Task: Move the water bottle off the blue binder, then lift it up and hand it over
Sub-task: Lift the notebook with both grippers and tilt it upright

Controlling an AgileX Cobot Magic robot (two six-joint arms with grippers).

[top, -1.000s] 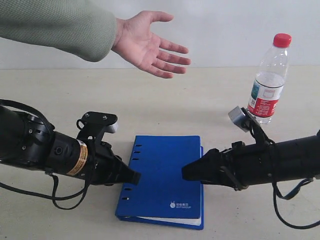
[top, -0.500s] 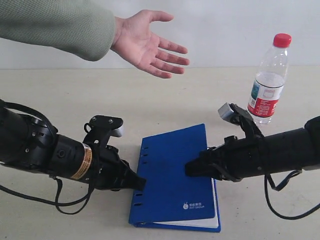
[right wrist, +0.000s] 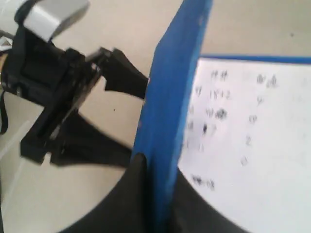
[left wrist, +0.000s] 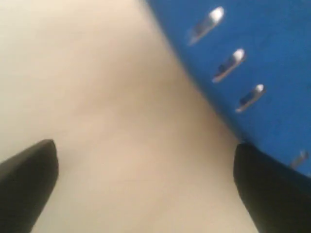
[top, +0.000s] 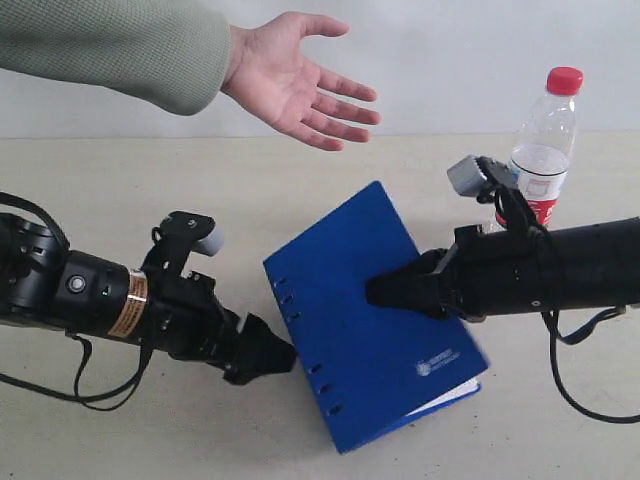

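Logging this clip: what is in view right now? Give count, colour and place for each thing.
Flat rectangular bright-blue ring binder: one, blue, tilted at centre between the arms.
Clear plastic water bottle: one, red cap, red-and-white label, upright at back right behind the right arm, off the binder.
Marked white page: at least one, white with dark marks, inside the binder.
Beige table: one, under everything.
Person's open hand: one, green sleeve, palm up above the table's back left.
Black left gripper: one, open, at the binder's holed edge.
Black right gripper: one, shut on the binder's cover.
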